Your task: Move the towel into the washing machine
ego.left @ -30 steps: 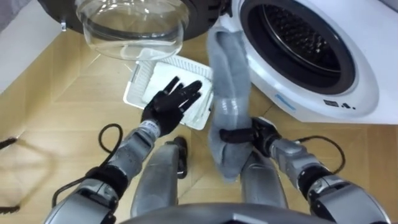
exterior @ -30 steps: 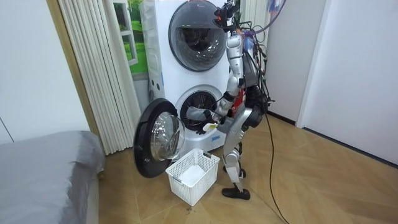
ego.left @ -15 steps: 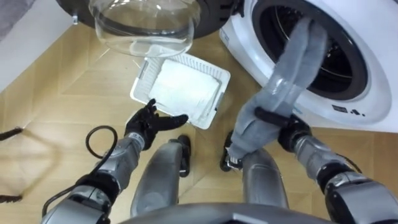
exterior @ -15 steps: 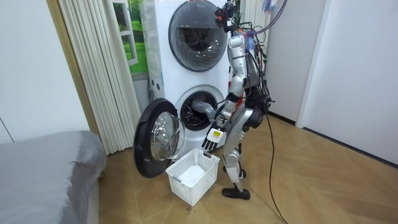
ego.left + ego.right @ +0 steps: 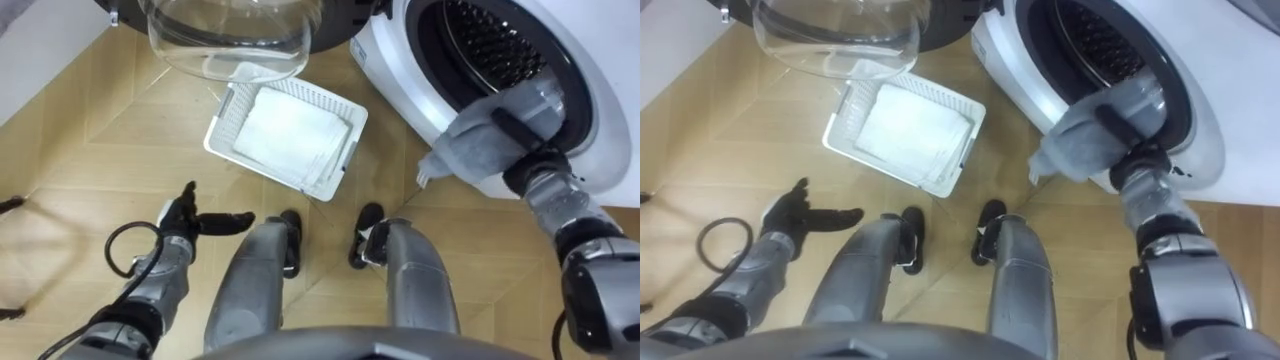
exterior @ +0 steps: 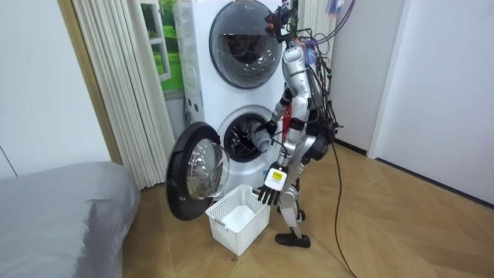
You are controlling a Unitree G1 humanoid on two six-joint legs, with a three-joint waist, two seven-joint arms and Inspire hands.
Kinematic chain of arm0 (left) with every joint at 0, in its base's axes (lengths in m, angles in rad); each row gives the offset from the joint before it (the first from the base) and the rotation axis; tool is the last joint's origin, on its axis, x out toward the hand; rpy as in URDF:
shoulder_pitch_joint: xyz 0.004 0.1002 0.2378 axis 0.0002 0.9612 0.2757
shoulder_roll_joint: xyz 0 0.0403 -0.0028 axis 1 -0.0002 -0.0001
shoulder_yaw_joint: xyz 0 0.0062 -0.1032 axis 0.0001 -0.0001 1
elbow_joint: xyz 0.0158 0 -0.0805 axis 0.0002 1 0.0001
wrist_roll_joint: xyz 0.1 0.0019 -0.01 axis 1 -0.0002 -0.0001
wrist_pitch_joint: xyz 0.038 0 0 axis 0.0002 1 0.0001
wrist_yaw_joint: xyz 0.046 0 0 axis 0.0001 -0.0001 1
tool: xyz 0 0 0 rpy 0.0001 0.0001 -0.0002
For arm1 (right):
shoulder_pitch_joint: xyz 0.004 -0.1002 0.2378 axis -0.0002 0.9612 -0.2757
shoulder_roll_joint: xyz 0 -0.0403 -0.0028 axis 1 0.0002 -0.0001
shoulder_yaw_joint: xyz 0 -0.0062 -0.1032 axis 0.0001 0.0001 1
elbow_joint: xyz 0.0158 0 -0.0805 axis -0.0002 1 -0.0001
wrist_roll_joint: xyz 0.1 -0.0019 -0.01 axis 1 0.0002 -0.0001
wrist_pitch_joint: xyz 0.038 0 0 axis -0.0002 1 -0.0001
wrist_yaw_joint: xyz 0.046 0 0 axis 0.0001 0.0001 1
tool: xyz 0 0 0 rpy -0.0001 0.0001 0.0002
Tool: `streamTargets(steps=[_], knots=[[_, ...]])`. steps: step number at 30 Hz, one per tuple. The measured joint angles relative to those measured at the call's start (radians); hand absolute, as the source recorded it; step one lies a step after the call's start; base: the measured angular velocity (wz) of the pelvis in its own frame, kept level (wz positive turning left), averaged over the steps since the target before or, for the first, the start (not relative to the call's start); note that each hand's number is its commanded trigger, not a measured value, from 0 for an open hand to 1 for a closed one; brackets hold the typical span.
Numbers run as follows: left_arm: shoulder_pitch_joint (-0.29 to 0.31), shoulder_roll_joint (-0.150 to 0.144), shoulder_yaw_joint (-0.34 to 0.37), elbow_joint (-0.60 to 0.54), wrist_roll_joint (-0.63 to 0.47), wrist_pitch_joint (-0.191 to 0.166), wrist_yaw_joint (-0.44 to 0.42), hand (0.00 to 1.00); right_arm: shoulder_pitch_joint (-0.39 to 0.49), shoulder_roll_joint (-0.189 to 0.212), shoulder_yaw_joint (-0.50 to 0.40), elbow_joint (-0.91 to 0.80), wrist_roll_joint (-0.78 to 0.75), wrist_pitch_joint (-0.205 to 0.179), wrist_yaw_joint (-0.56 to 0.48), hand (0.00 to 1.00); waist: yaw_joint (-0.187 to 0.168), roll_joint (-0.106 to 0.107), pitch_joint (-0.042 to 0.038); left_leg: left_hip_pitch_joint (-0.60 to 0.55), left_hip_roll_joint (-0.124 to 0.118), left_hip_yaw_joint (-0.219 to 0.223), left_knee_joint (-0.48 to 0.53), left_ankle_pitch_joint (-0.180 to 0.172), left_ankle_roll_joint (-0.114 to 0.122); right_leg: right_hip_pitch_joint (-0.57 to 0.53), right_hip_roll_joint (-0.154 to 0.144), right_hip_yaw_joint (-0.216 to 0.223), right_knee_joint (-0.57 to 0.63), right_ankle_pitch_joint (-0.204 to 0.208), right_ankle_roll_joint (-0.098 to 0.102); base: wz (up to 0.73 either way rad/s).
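One towel (image 5: 478,142) sits bunched at the open mouth of the washing machine (image 5: 598,125), our right hand (image 5: 526,162) clenched round it; we judge insertion under way; next we push deeper inside, then let go; our left hand (image 5: 186,218) hangs slack, well apart from the machine.
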Motion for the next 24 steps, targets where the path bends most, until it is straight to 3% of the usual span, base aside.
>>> streamTargets(steps=[4, 6, 7, 10, 15, 22, 24], knots=[[0.007, 0.003, 0.038, 0.020, 0.031, -0.003, 0.042, 0.00, -0.049, -0.006, -0.043, 0.017, 0.132, 0.029, -0.037, 1.00, -0.004, -0.010, 0.0034, 0.001, -0.016, 0.015, -0.001, 0.006, 0.013, -0.010, -0.022, 0.006, 0.021, -0.007, 0.010, 0.09], [0.011, 0.003, 0.043, 0.018, 0.031, -0.002, 0.072, 0.00, -0.063, -0.006, -0.093, 0.007, 0.214, 0.059, -0.071, 0.43, -0.009, -0.023, 0.0014, -0.007, -0.016, 0.028, 0.005, 0.006, 0.024, -0.018, -0.038, 0.010, 0.041, -0.017, 0.021, 0.24], [0.013, 0.003, 0.044, 0.015, 0.031, -0.002, 0.079, 0.00, -0.070, -0.006, -0.103, 0.002, 0.235, 0.064, -0.081, 0.00, -0.010, -0.027, -0.0001, -0.012, -0.016, 0.028, 0.009, 0.006, 0.026, -0.024, -0.036, 0.014, 0.042, -0.019, 0.023, 0.10], [0.029, 0.000, 0.067, 0.015, 0.033, -0.001, 0.102, 0.00, -0.123, -0.006, -0.191, -0.014, 0.325, 0.073, -0.123, 0.00, -0.025, -0.034, 0.0003, -0.035, -0.016, 0.026, 0.040, -0.004, 0.038, -0.028, -0.033, 0.007, 0.045, -0.016, 0.030, 0.04], [0.031, -0.013, 0.081, 0.017, 0.089, 0.000, 0.159, 0.00, -0.133, -0.006, -0.310, -0.010, 0.395, 0.076, -0.207, 0.00, -0.043, -0.035, 0.0001, -0.058, -0.020, 0.040, 0.072, -0.019, 0.063, -0.043, -0.057, 0.000, 0.072, -0.029, 0.056, 0.10], [0.025, -0.025, 0.082, 0.015, 0.169, 0.002, 0.211, 0.00, -0.151, -0.006, -0.386, -0.010, 0.395, 0.070, -0.309, 0.00, -0.049, -0.032, -0.0015, -0.058, -0.019, 0.055, 0.082, -0.028, 0.079, -0.040, -0.065, 0.001, 0.075, -0.029, 0.069, -0.01], [0.025, -0.034, 0.082, 0.015, 0.188, 0.006, 0.216, 0.00, -0.157, -0.006, -0.388, -0.010, 0.395, 0.054, -0.333, 0.00, -0.049, -0.029, -0.0029, -0.058, -0.019, 0.056, 0.081, -0.029, 0.080, -0.041, -0.068, -0.001, 0.077, -0.029, 0.070, 0.00]])
